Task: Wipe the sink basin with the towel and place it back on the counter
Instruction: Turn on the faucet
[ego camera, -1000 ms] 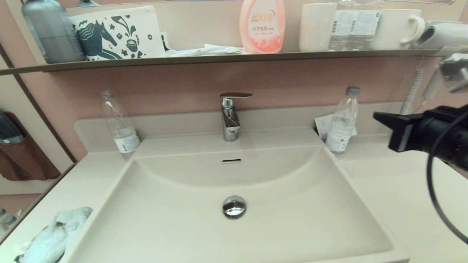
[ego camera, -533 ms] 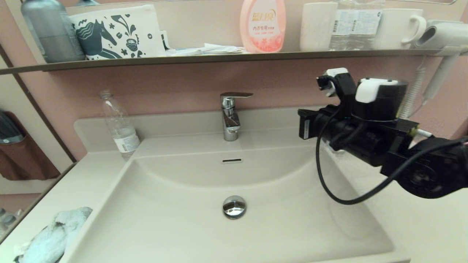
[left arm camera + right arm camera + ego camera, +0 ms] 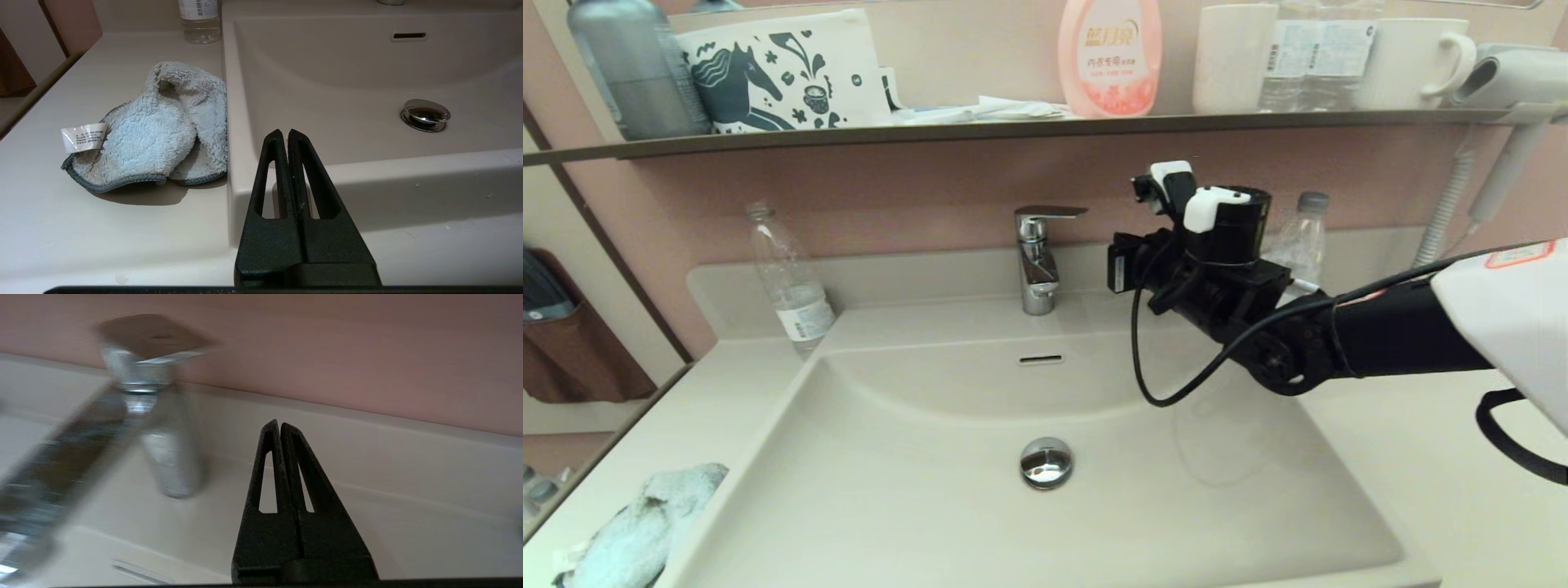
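The pale blue-green towel [image 3: 637, 531] [image 3: 151, 130] lies crumpled on the counter [image 3: 1421, 457] at the left of the sink basin [image 3: 931, 490], its white tag showing. My left gripper [image 3: 284, 131] is shut and holds nothing; it hovers by the basin's front left rim, just right of the towel, and does not show in the head view. My right gripper [image 3: 1112, 263] [image 3: 280, 424] is shut and holds nothing. It is raised over the basin's back right, just right of the chrome faucet [image 3: 1037, 261] [image 3: 163, 416]. The drain plug [image 3: 1045, 462] sits in the basin floor.
Clear water bottles stand at the back left [image 3: 792, 286] and back right [image 3: 1294, 241] of the counter. A thin dark shelf [image 3: 1013, 129] above carries a horse-print pouch, a pink bottle and cups. A hair dryer [image 3: 1503, 82] hangs at the far right.
My right arm has swung in from the right edge toward the faucet, leftward over the basin's back right. The towel has not moved.
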Tool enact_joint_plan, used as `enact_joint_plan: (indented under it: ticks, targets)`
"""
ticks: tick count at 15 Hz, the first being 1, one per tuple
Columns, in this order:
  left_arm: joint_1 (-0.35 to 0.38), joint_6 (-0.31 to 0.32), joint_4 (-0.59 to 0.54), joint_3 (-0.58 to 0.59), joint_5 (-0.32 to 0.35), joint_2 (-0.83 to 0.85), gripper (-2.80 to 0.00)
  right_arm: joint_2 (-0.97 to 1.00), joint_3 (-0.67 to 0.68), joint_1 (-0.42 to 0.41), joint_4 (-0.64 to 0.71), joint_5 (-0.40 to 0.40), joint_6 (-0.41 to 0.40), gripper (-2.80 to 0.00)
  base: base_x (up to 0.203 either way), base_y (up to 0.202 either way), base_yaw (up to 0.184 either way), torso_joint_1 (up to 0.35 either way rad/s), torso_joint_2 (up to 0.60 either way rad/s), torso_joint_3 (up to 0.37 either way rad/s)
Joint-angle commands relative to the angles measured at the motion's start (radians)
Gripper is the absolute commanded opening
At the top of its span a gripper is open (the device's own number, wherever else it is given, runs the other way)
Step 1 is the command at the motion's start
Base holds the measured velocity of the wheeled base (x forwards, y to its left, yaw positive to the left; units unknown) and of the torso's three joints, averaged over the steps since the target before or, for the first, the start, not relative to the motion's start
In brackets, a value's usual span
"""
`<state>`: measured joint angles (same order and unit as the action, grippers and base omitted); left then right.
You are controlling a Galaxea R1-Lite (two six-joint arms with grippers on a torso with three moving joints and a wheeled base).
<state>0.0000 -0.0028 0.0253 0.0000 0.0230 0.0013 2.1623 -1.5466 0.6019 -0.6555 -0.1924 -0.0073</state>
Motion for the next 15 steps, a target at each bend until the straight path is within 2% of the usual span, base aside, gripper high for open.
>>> enact_joint_plan:
  ticks: [1, 5, 10, 15]
  targets:
    - [0.000, 0.000, 0.001, 0.000, 0.000, 0.000, -2.80, 0.064, -0.057, 0.022, -0.003, -0.001, 0.000, -2.80, 0.000, 0.000, 0.000, 0.000, 0.00, 0.000]
    - [0.000, 0.000, 0.001, 0.000, 0.000, 0.000, -2.80, 0.130, -0.186, 0.044, -0.005, -0.002, 0.000, -2.80, 0.000, 0.000, 0.000, 0.000, 0.00, 0.000]
    - [0.000, 0.000, 0.001, 0.000, 0.000, 0.000, -2.80, 0.148, -0.250, 0.059, -0.006, -0.003, 0.000, -2.80, 0.000, 0.000, 0.000, 0.000, 0.00, 0.000]
    - [0.000, 0.000, 0.001, 0.000, 0.000, 0.000, -2.80, 0.209, -0.414, 0.067, -0.007, -0.030, -0.002, -2.80, 0.000, 0.000, 0.000, 0.000, 0.00, 0.000]
